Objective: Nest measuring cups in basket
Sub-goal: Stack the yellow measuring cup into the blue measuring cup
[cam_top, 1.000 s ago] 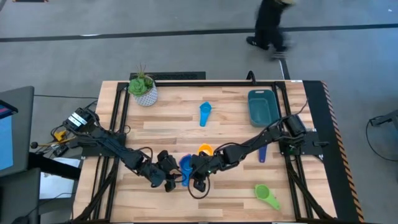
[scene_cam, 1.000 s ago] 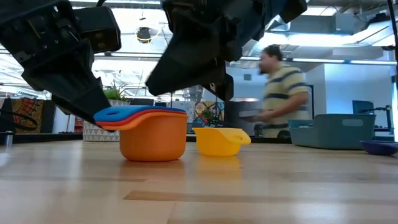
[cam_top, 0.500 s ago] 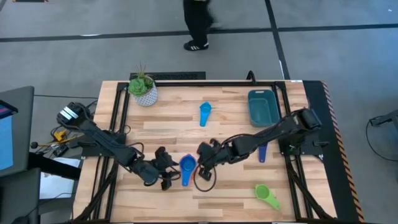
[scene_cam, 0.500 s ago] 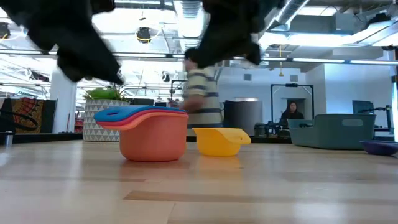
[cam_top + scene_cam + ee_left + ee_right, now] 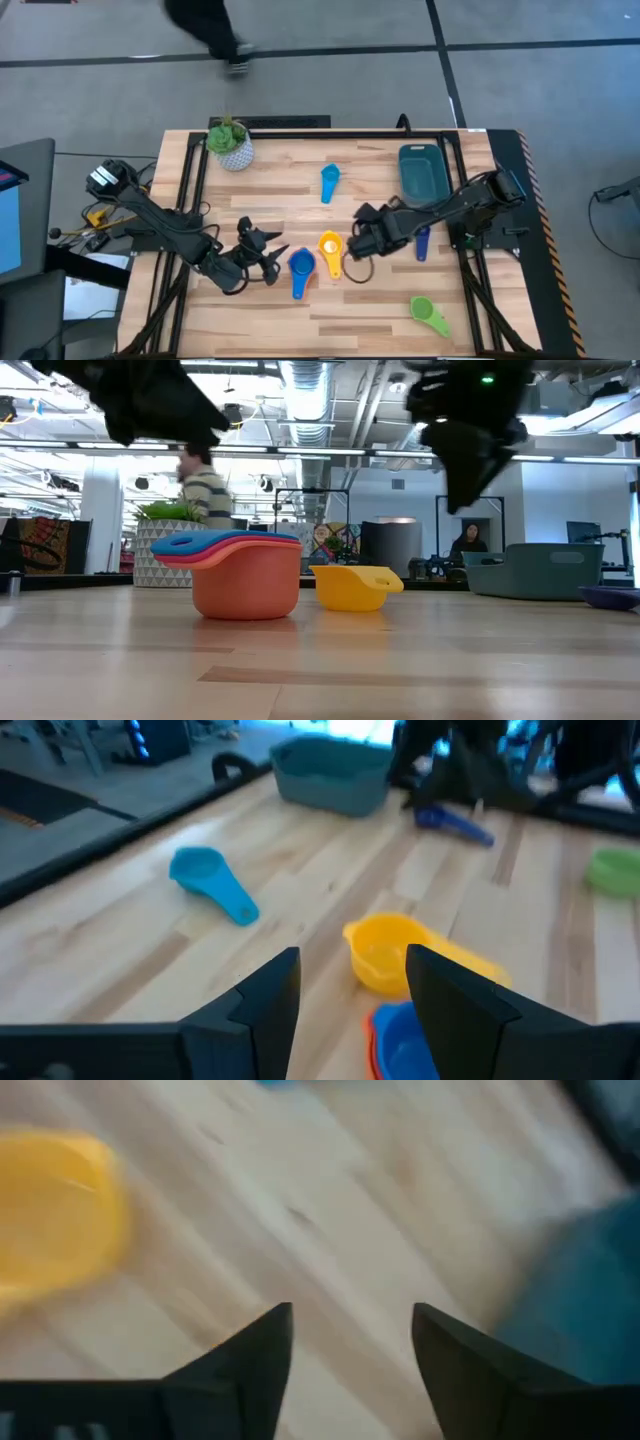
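A nested stack of measuring cups, orange at the bottom with red and blue on top (image 5: 245, 575) (image 5: 300, 265), stands on the table beside a lone yellow cup (image 5: 330, 245) (image 5: 355, 587). My left gripper (image 5: 262, 250) (image 5: 350, 1000) hovers open just left of the stack. To the right of the yellow cup my right gripper (image 5: 362, 238) (image 5: 350, 1350) is open and holds nothing. A light blue cup (image 5: 330, 182), a navy cup (image 5: 421, 243) and a green cup (image 5: 428, 315) lie apart on the wood. The teal basket (image 5: 423, 172) sits at the far right.
A white pot with a green plant (image 5: 230, 145) stands at the far left corner. A person walks on the floor beyond the table's far edge (image 5: 205, 25). Bare wood lies between the light blue cup and the basket.
My right gripper has drawn away from the nested stack, going up and toward the table's right and far side, past the yellow cup. My left gripper has risen from the stack's handles and moved a little toward the far edge. The stack stays where it was.
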You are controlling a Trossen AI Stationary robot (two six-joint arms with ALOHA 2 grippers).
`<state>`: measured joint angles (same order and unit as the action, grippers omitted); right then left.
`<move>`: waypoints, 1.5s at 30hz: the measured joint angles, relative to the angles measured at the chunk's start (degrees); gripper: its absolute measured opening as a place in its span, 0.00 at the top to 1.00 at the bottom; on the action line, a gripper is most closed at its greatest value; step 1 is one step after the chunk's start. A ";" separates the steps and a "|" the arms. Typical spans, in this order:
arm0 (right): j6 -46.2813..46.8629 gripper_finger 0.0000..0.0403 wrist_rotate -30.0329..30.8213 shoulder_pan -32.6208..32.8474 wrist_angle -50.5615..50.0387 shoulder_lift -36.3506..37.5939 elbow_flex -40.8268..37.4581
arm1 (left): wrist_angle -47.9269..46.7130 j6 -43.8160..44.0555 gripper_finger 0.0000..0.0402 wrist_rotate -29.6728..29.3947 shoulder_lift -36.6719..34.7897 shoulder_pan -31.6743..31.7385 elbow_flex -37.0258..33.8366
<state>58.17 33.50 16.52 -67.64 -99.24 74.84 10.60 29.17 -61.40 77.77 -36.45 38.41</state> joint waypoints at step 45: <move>20.88 0.54 -1.24 12.70 38.07 23.50 -32.58 | -12.50 -7.35 0.57 52.04 26.65 33.25 23.37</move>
<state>79.05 32.27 29.23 -29.58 -75.75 42.26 -1.90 21.82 -9.36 104.41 -3.19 61.77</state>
